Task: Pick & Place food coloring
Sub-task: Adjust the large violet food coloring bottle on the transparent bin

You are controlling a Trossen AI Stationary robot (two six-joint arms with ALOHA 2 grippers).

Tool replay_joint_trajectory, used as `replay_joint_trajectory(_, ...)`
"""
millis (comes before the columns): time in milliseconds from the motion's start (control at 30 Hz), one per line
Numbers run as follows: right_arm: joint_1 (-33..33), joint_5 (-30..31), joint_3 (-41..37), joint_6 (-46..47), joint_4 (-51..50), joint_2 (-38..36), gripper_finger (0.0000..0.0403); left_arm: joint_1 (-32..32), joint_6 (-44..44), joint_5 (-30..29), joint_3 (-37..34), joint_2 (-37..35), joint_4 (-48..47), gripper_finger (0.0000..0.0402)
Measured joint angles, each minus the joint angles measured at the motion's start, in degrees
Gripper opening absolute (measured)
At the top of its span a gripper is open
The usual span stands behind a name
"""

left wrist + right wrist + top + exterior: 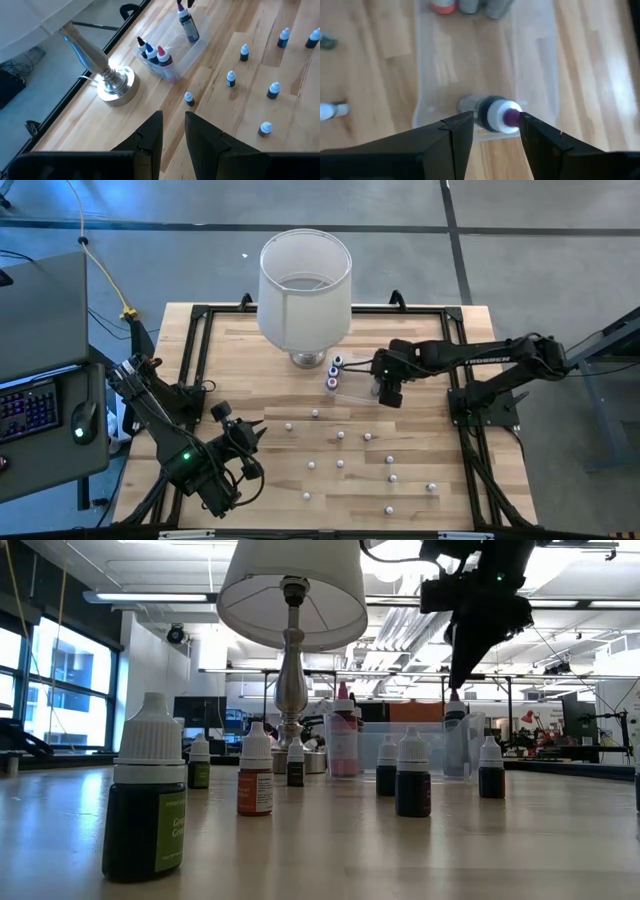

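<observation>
hovering over the clear tub (352, 385), our right tool (491, 131) has its fingers parted around a purple-tipped food coloring bottle (492, 113) that stands upright directly below, inside the tub's near end; whether they grip it we cannot tell. our left tool (173, 131), slightly parted and empty, waits well apart across the desk (250, 470).

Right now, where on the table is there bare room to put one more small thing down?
Free: the wood between the lamp base and the left claw, along the table's left frame. Also bare: the strip right of the clear tub, under the right arm. Crowded: the middle and near right, dotted with small bottles, and the tub, where the right claw hangs.
</observation>
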Motion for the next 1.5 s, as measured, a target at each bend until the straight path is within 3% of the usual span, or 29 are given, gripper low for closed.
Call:
replay_joint_trajectory(300, -0.3, -1.6, 0.0, -6.8, 6.7, 0.0, 0.0153, 0.0, 0.0, 0.2, 0.0, 0.0, -0.5, 0.0078)
replay_joint_trajectory(633, -3.0, -7.1, -3.0, -1.0, 4.5, 0.1, 0.0154, 0.0, 0.0, 0.2, 0.0, 0.0, -0.5, 0.0078)
replay_joint_trajectory(800, -4.4, -10.6, -7.2, -0.8, 9.3, 0.1, 0.0154, 0.0, 0.0, 0.3, 0.0, 0.0, -0.5, 0.0078)
replay_joint_trajectory(1267, -4.7, -11.5, -10.1, 0.2, 13.1, 0.1, 0.0153, 0.0, 0.0, 0.3, 0.0, 0.0, -0.5, 0.0078)
replay_joint_trajectory(1500, -4.7, -13.3, -10.3, 4.8, 17.8, 0.2, 0.0125, 0.0, 0.0, 0.3, 0.0, 0.0, -0.5, 0.0078)
